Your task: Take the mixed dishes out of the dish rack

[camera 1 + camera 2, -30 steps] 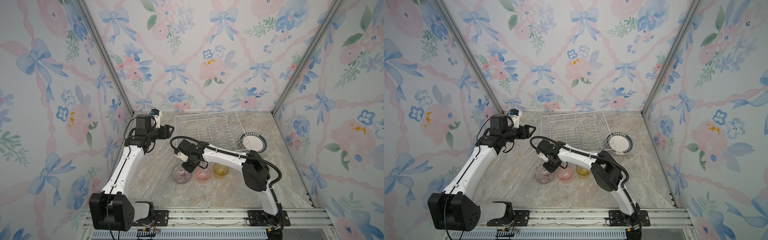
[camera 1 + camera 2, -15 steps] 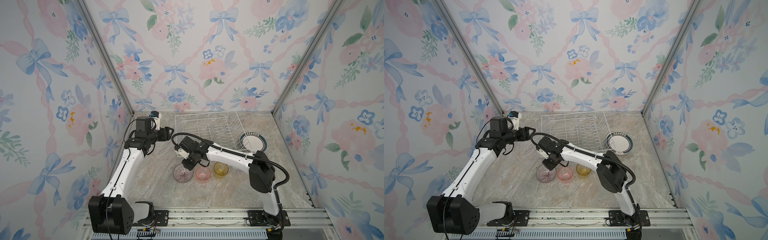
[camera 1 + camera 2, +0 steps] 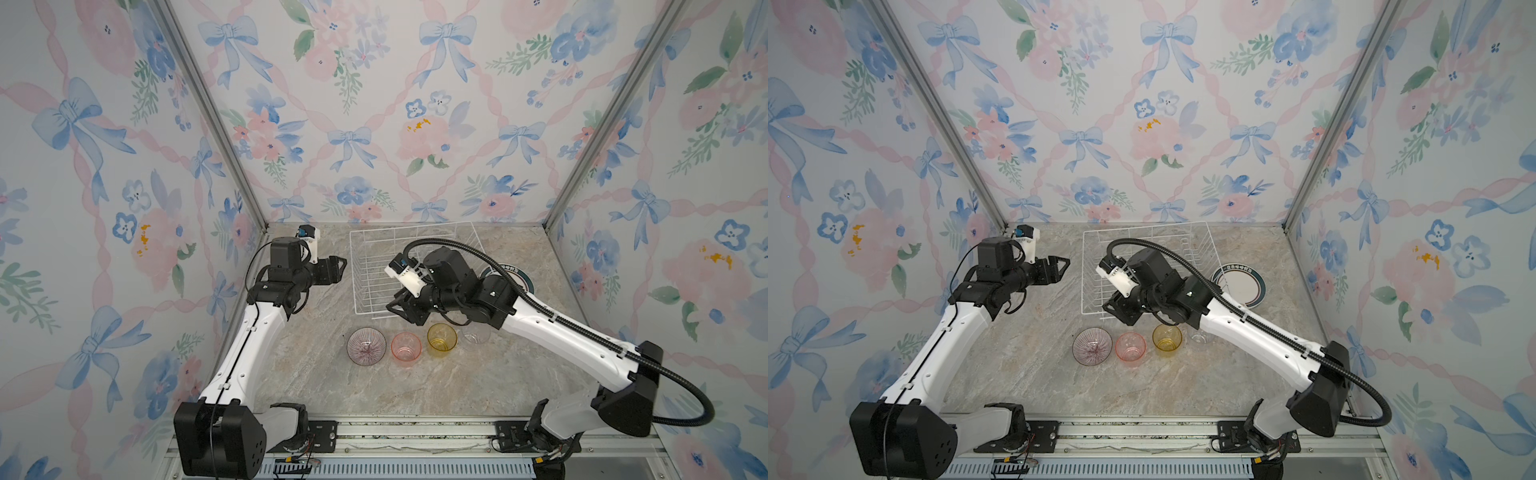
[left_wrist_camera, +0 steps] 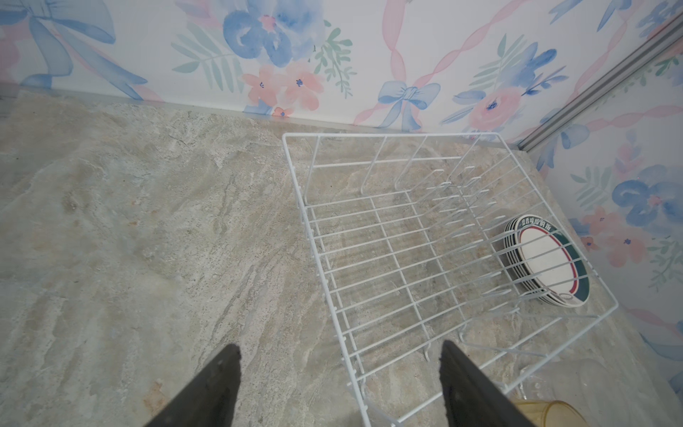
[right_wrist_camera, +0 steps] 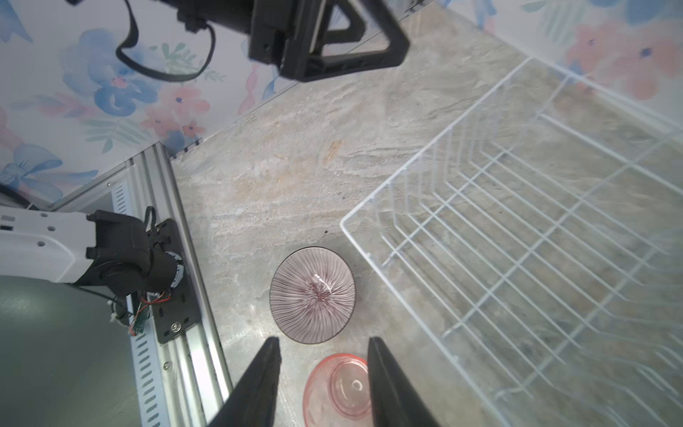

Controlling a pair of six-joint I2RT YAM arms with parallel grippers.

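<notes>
Both top views show the left gripper (image 3: 341,266) raised above the table (image 3: 415,386), just beside one short end of the dish rack (image 3: 353,274) and apart from it. In the left wrist view its two fingers (image 4: 218,384) are spread wide and nothing is between them. The rack (image 4: 369,135) lies in front of this gripper, a little to one side. The stack of plates (image 4: 543,258) is beyond the rack, seen through its wires, flat on the table just outside the side with the prongs.

The right gripper (image 3: 397,305) hangs over the near edge of the rack, pointing down and toward the left arm. In the right wrist view its jaws are apart and hold nothing. Directly under its fingertips (image 5: 271,355) the pink-striped bowl (image 5: 312,294) stands on the table, just outside the rack corner (image 5: 406,165). The pink tumbler (image 5: 342,384) is next to the bowl, closer under the gripper.

In a top view, four vessels make a row on the table below the right gripper: the bowl (image 3: 366,346), the pink tumbler (image 3: 406,349), the yellow tumbler (image 3: 442,338) and the clear tumbler (image 3: 476,334). All stand upright. The plates (image 3: 1239,284) are behind the right arm, close to the rack.
</notes>
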